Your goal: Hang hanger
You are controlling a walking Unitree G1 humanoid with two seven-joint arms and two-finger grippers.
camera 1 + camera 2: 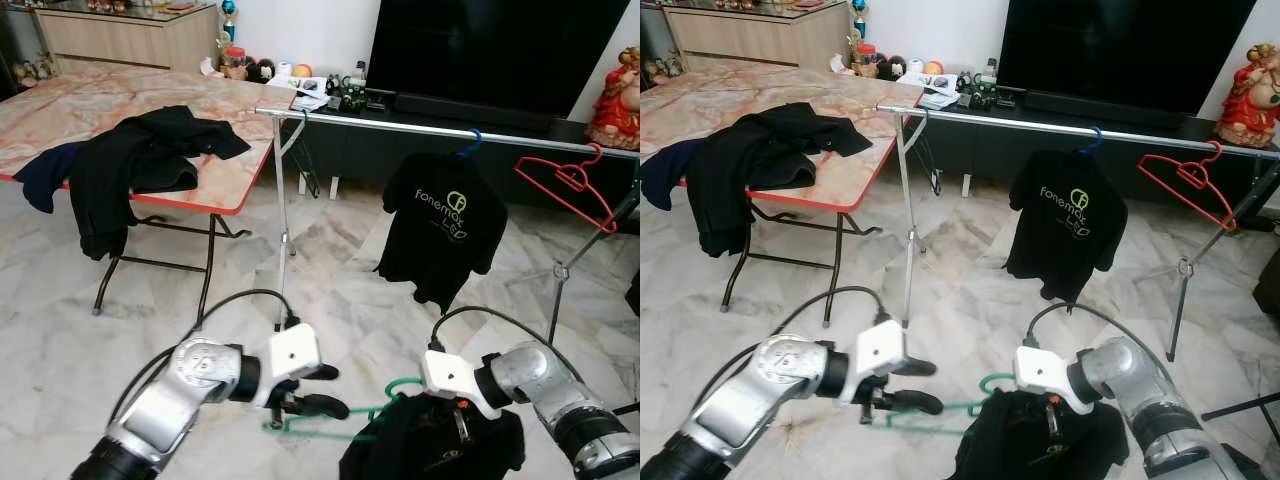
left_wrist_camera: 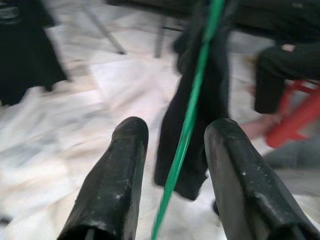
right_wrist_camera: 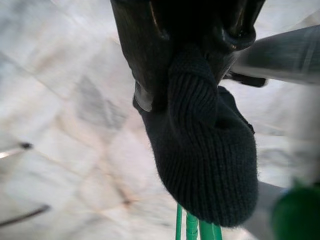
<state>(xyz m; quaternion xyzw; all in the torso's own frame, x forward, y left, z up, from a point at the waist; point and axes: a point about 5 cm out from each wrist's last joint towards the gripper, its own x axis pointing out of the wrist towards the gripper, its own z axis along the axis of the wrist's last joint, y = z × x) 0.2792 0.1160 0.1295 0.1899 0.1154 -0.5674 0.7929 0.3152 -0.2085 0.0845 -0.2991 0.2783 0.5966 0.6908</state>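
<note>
In the left eye view a metal clothes rail (image 1: pixel 440 128) runs left to right across the far middle, carrying two hangers: a blue one (image 1: pixel 470 142) bearing a black printed T-shirt (image 1: pixel 443 228), and a bare red hanger (image 1: pixel 567 182) further right. To the far left a folding surface (image 1: pixel 110 100) holds a heap of dark clothes (image 1: pixel 140 160), and a television (image 1: pixel 500 50) stands behind the rail. Near, the green hanger (image 1: pixel 340 415) lies roughly level, its long axis running left to right between the two arms, with a black garment (image 1: pixel 435 445) draped on its right part. The left pincer (image 1: pixel 318 390) has its fingers parted around the hanger's left end; the right pincer (image 1: pixel 455 420) is buried in the garment. In the left wrist view the green wire (image 2: pixel 190 120) passes between two spread black fingers (image 2: pixel 115 185), untouched on either side. In the right wrist view the fingers (image 3: pixel 150 45) are clenched on a fold of dark knit fabric (image 3: pixel 210 160), green wire (image 3: pixel 192 227) showing just below.
</note>
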